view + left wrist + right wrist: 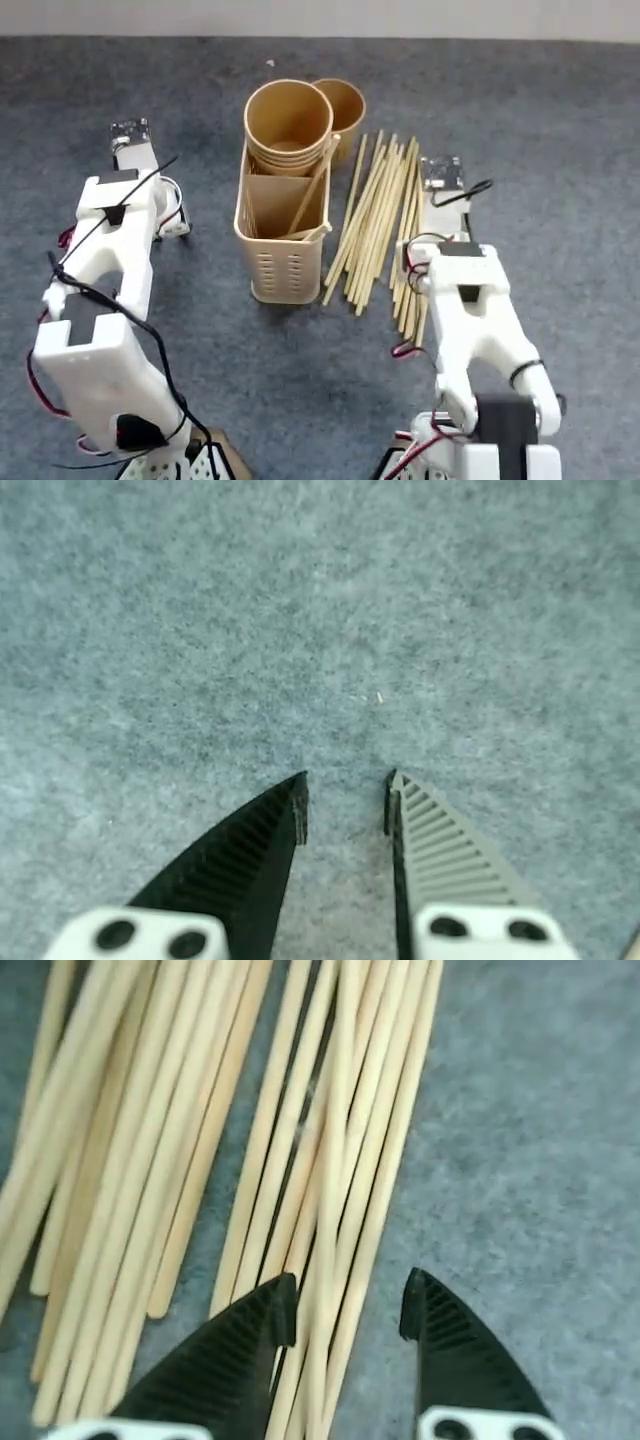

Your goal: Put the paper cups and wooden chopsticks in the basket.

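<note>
A beige slotted basket (283, 262) stands mid-table. A stack of brown paper cups (288, 122) sits in its far end, and a few wooden chopsticks (313, 192) lean inside it. Another paper cup (345, 103) stands just behind the stack, apparently outside the basket. Many loose chopsticks (378, 222) lie on the carpet right of the basket. My right gripper (347, 1305) is open low over the right side of this pile (330, 1150), with a few sticks between its fingers. Far left of the basket, my left gripper (345, 802) hangs open over bare carpet.
Grey carpet (520, 130) covers the table. The left arm (105, 260) lies along the left side and the right arm (470, 320) along the right, over the near ends of the chopsticks. Cables trail by both arms.
</note>
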You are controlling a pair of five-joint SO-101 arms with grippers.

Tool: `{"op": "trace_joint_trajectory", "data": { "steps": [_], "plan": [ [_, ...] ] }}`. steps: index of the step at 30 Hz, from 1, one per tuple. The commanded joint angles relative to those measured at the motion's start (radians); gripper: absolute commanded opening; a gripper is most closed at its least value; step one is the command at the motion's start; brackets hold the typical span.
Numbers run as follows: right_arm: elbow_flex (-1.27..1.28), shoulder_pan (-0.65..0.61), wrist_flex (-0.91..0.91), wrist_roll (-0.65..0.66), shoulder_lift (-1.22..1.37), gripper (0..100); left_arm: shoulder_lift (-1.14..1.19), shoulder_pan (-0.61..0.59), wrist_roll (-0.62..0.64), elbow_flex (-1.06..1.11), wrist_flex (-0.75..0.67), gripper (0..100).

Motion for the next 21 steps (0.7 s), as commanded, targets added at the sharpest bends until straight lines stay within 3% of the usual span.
{"op": "trace_joint_trajectory", "data": {
  "steps": [1, 7, 11, 21],
  "plan": [
    [-0.039, 0.01, -0.027, 0.008, 0.039, 17.6, -0.012, 0.016, -0.012, 0.002, -0.026, 16],
    [-0.053, 0.016, -0.027, 0.006, 0.104, 16.2, -0.012, 0.016, -0.012, 0.002, -0.026, 16],
    [-0.053, 0.039, -0.025, 0.005, 0.107, 0.7, -0.012, 0.016, -0.012, 0.002, -0.026, 16],
    [-0.128, 0.047, -0.025, 0.0, 0.105, 2.2, -0.012, 0.016, -0.012, 0.002, -0.028, 16]
  ]
}}
